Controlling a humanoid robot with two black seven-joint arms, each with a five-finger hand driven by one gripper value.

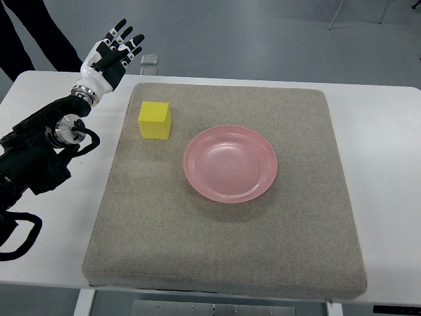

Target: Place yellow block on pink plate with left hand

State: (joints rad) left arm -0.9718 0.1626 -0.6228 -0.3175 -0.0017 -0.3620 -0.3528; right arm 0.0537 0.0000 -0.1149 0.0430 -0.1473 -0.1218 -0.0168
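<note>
A yellow block (155, 120) sits on the grey mat (230, 237) at its upper left. A pink plate (230, 163) lies empty near the mat's middle, to the right of the block. My left hand (116, 52) is up and to the left of the block, beyond the mat's far left corner, with its fingers spread and holding nothing. Its black arm (39, 151) comes in from the left edge. The right arm does not show.
The mat lies on a white table (388, 145). A small flat object (149, 60) lies on the floor just past the table's far edge. A person's dark legs (33, 33) stand at the top left.
</note>
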